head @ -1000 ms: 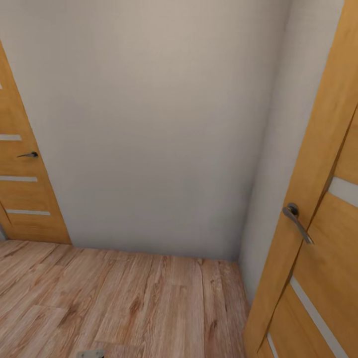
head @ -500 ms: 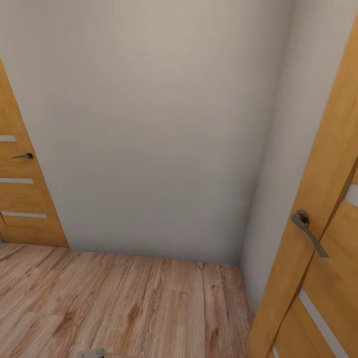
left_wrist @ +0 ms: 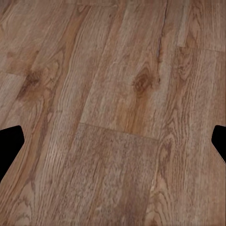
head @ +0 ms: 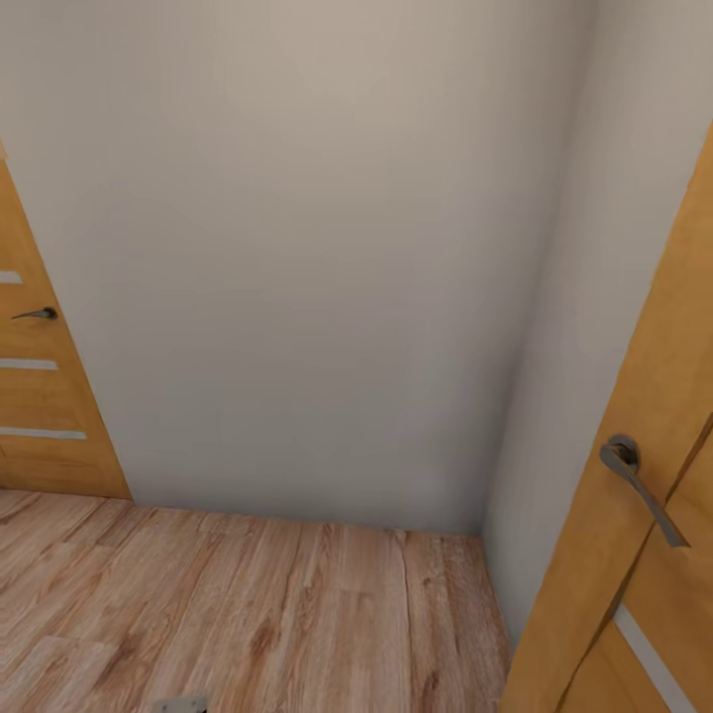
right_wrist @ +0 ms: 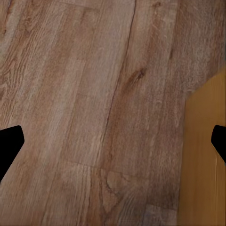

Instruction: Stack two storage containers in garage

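The two storage containers are out of view. In the left wrist view my left gripper [left_wrist: 113, 143] is open, its dark fingertips [left_wrist: 10, 143] wide apart over bare wood-plank flooring [left_wrist: 117, 94], with nothing between them. In the right wrist view my right gripper [right_wrist: 113, 146] is open the same way above the planks [right_wrist: 84, 103], with an orange-brown wooden panel [right_wrist: 205, 160] close beside one fingertip.
I face a corner of plain cream wall [head: 317, 257] on light wood-plank flooring [head: 248, 614]. A wooden door [head: 30, 396] with a lever handle [head: 35, 314] stands at the left. Another wooden door [head: 644, 555] with a lever handle [head: 644, 485] is close at the right.
The whole head view has shifted: the left door has slid toward the left edge and the right door's handle has moved right and down. That is the camera moving.
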Available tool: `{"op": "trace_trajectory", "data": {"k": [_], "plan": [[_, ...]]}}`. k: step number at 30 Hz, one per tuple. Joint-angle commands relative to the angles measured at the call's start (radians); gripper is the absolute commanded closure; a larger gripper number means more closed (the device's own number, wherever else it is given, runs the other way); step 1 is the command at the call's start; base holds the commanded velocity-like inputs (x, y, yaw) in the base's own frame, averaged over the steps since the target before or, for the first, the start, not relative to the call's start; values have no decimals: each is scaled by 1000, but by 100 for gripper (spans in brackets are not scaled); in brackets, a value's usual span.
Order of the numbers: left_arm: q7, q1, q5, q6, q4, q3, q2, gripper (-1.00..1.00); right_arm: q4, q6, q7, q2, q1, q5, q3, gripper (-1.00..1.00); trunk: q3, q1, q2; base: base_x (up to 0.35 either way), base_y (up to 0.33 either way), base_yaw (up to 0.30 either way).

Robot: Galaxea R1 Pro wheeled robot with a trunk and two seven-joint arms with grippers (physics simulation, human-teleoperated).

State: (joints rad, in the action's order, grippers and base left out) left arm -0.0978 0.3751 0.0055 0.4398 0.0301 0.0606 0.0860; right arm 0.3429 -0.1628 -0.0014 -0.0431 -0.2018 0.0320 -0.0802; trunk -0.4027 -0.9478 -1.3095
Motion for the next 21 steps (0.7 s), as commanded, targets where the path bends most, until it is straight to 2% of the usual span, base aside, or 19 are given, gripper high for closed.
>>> {"op": "trace_trajectory", "data": {"k": [1, 11, 21], "plan": [[1, 1, 0, 4, -1, 5, 0, -100, -1, -3, 0, 0, -1, 3, -1, -100, -1, -1, -1, 296, 0, 0], [1, 1, 1, 4, -1, 5, 0, -100, -1, -3, 0, 0, -1, 3, -1, -100, -1, -1, -1, 119, 0, 0], [1, 1, 1, 4, -1, 5, 0, -100, -1, -3, 0, 0, -1, 3, -1, -100, -1, -1, -1, 294, 0, 0]]}}
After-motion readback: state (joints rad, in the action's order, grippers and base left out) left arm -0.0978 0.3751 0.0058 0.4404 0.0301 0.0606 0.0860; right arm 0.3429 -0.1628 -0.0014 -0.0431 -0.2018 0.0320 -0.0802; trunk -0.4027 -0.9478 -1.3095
